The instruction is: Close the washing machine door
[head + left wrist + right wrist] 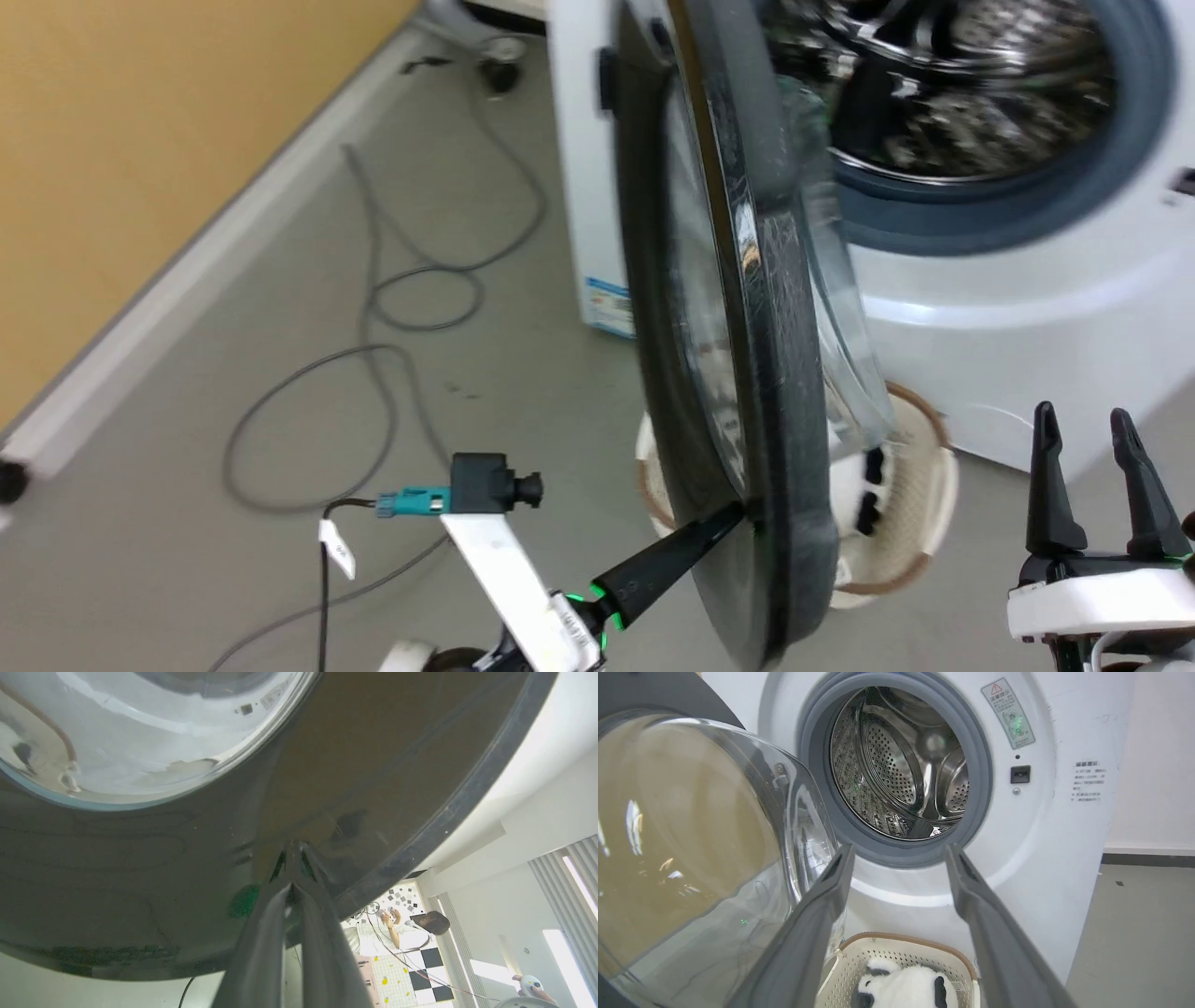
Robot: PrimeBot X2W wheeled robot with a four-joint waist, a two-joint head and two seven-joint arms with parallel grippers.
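Note:
The white washing machine (1008,317) (1055,826) stands open, its steel drum (901,770) ringed by a grey gasket. Its round glossy black door (747,308) (196,858) swings out edge-on in the head view, and the clear glass bowl (691,835) bulges toward the drum. My left gripper (733,515) (293,851) is shut, its fingertips pressed against the door's outer face near the lower rim. Low at the right, my right gripper (1083,425) (899,851) is open and holds nothing, pointing at the machine's front below the drum.
A cream plastic basket (920,495) (896,952) with a black-and-white plush toy (906,987) sits on the floor under the door. Grey cables (373,373) loop over the floor at left, beside a yellow wall (140,140). A person (397,928) is seen past the door's edge.

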